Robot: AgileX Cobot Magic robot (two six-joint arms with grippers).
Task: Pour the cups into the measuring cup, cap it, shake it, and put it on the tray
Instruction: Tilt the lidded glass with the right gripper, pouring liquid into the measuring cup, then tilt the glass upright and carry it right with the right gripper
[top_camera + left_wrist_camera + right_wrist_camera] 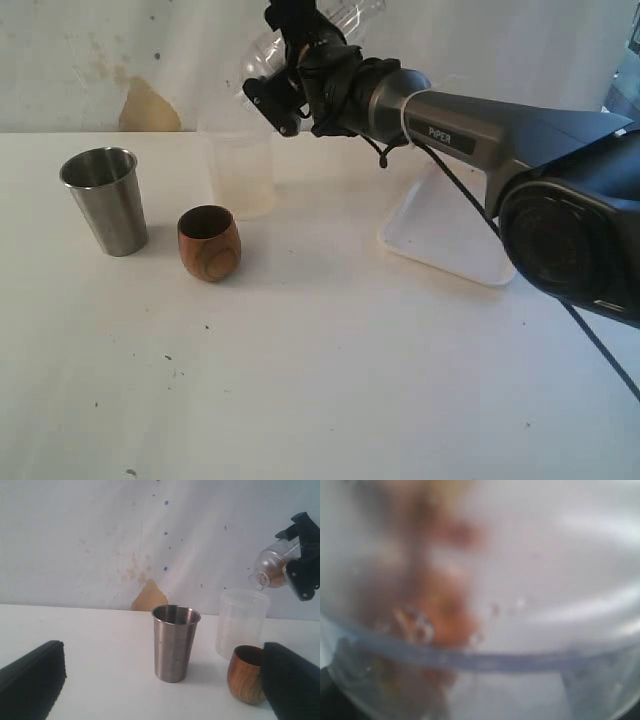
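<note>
The steel tumbler (105, 200) and the brown wooden cup (209, 243) stand upright on the white table at the left. My right gripper (300, 55) is raised near the back wall, shut on the clear measuring cup (348, 18), which is tipped on its side in the air. From the left wrist the measuring cup (270, 570) shows a round end with something brownish inside. It fills the right wrist view as a blur (520, 580). My left gripper (162, 690) stands open, raised above the table, facing the tumbler (175, 645); the wooden cup (245, 675) is beside one finger (292, 685). The white tray (430, 240) lies under the right arm.
A frosted whitish cup (240, 175) stands upright behind the wooden cup, below the raised measuring cup. The right arm (480, 135) crosses above the tray, with a black cable (600, 345) hanging from it. A stained wall (150, 105) closes off the back.
</note>
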